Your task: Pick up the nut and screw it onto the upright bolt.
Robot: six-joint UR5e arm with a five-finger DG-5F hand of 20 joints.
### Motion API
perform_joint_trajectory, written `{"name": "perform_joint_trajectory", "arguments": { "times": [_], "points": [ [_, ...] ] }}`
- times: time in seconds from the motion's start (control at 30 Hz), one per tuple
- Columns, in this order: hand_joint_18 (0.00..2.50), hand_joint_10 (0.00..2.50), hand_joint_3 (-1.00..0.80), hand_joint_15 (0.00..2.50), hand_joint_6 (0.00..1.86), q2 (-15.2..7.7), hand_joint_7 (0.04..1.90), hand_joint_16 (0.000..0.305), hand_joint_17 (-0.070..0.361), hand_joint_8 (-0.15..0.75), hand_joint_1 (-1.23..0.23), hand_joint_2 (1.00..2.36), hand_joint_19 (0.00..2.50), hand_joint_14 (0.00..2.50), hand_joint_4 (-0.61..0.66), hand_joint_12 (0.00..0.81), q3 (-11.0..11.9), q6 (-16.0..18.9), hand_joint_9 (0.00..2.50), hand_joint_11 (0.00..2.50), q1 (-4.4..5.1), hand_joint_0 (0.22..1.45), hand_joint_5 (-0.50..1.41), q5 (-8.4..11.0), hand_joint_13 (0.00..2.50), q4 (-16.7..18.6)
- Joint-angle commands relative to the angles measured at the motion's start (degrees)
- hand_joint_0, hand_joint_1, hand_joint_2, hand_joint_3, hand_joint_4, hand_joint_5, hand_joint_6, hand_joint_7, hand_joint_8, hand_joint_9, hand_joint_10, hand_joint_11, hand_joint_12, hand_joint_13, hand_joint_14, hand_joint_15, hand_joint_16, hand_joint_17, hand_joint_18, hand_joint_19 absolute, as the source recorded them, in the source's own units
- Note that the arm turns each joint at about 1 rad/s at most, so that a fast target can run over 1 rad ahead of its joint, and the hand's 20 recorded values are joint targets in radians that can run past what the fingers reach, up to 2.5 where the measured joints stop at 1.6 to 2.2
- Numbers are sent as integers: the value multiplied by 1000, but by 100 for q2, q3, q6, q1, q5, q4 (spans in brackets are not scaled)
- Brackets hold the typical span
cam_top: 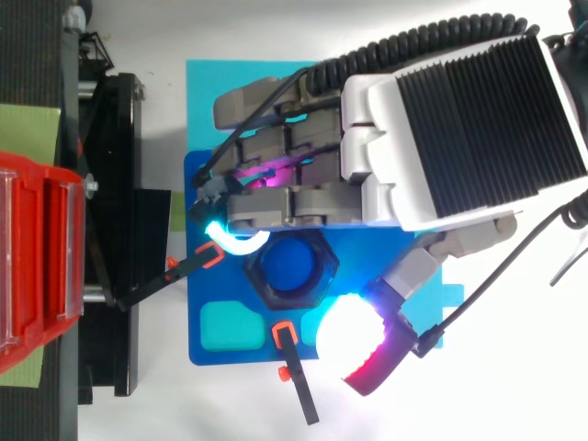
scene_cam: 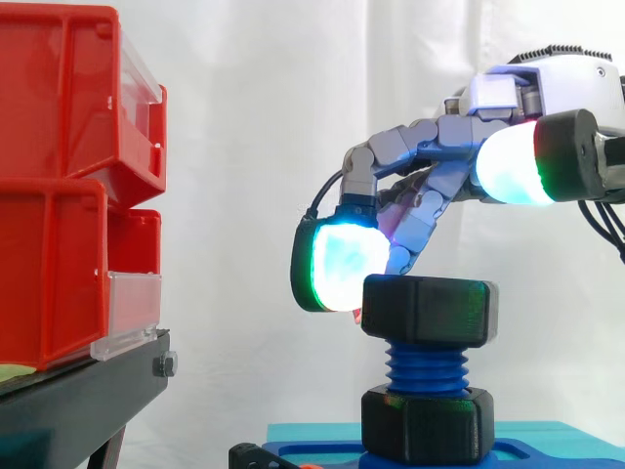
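A black hex nut (scene_cam: 428, 308) sits on top of the upright blue bolt (scene_cam: 427, 363), with the bolt's blue end showing through its hole (cam_top: 292, 266). A second black hex collar (scene_cam: 427, 422) rings the bolt's foot on the blue base plate (cam_top: 213, 285). My hand (cam_top: 459, 129) hovers just above the nut. Its fingers bend down on the nut's left side, and one glowing fingertip (scene_cam: 342, 264) is at the nut's upper left corner. The thumb pad (scene_cam: 508, 161) is raised and spread well away from the nut. Nothing is held between fingers and thumb.
Stacked red bins (scene_cam: 59, 176) on a black stand (scene_cam: 78, 391) rise at the left. Black clamps with orange tips (cam_top: 294, 377) hold the base plate. A teal pad (cam_top: 230, 326) lies under the plate.
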Motion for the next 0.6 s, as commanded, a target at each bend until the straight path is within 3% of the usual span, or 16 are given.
{"name": "perform_joint_trajectory", "arguments": {
  "times": [0.0,0.57],
  "points": [
    [409,0,-500,0,504,8,1262,30,68,258,-203,1000,88,0,238,260,-5,-1,937,0,-23,543,11,-22,650,4],
    [600,0,-500,0,500,8,1461,23,51,221,-257,1000,102,0,140,208,-5,-36,1203,0,-225,552,91,-197,831,-40]
  ]
}}
